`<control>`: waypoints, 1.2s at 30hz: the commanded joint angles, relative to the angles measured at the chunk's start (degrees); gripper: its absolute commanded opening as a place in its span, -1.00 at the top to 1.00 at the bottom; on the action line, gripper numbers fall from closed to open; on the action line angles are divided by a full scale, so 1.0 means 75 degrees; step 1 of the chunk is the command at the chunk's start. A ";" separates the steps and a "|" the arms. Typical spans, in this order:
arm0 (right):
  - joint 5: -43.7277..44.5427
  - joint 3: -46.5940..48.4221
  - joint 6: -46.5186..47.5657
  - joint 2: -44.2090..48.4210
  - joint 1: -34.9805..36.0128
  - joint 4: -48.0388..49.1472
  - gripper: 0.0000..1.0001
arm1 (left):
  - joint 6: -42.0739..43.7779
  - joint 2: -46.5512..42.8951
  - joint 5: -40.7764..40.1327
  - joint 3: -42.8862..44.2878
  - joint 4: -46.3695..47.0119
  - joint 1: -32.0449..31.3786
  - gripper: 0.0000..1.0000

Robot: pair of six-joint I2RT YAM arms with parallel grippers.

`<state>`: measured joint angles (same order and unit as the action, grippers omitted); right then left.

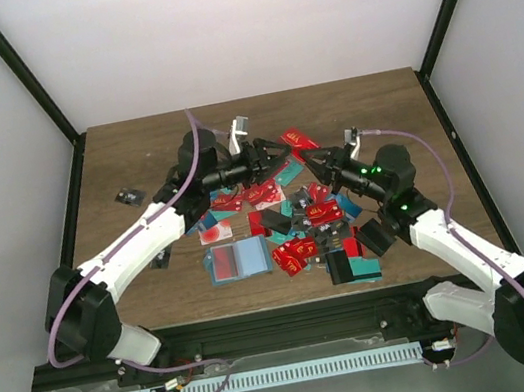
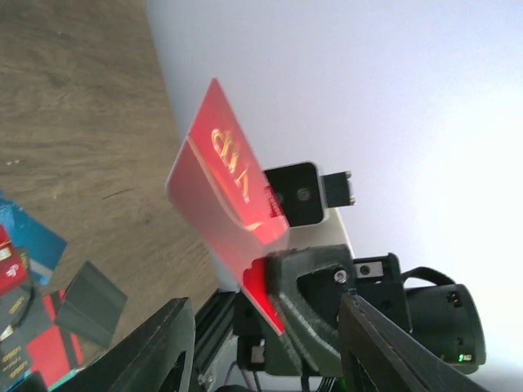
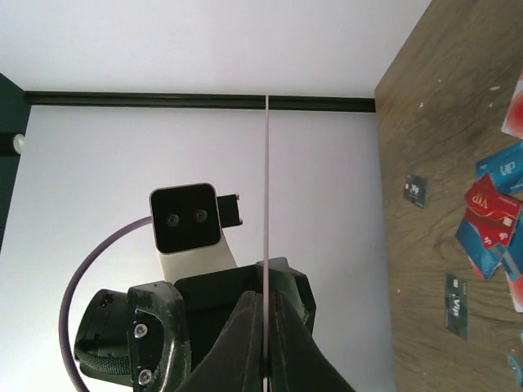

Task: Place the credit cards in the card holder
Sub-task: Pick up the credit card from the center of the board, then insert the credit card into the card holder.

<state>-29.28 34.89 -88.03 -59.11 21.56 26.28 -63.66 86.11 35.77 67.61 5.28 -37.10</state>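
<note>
Robot test cell, lab-type setting. Wood-grain table [image 1: 133, 153] boxed in on three sides by plain white panels [image 1: 231, 19] set in black posts [image 1: 22, 71]. Two white-and-black arms, left arm [image 1: 138, 240] and right arm [image 1: 466, 249], bolted to a black metal rail [image 1: 295, 324] at the near edge; pale slotted strip [image 1: 274, 377] below it. Purple cables [image 1: 445, 179] loop loose along both arms. Boxy camera [image 3: 184, 218] mounted on a wrist. On the table, a litter of mixed cards [image 1: 292, 252], red, teal, black, blue and white.
</note>
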 commanded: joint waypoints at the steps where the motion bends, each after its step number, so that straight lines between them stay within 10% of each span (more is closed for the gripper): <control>1: 0.0465 0.0418 -0.0318 -0.0093 0.0341 0.0665 0.99 | -0.0681 -0.0137 0.0001 -0.0188 0.1293 -0.0006 0.03; 29: -0.0304 0.0351 -0.0329 -0.0291 0.0499 0.1487 0.98 | -0.1258 0.0133 -0.0396 -0.0206 0.1927 -0.0174 0.92; 36: -0.1214 0.0265 0.0609 -0.0469 0.0458 0.0742 0.08 | -0.0117 -0.0387 -0.0399 -0.0201 0.0043 0.0075 0.92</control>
<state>-33.21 35.27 -88.55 -62.11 24.73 35.33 -71.24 86.48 33.19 66.28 14.83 -37.85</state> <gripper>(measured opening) 0.355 0.041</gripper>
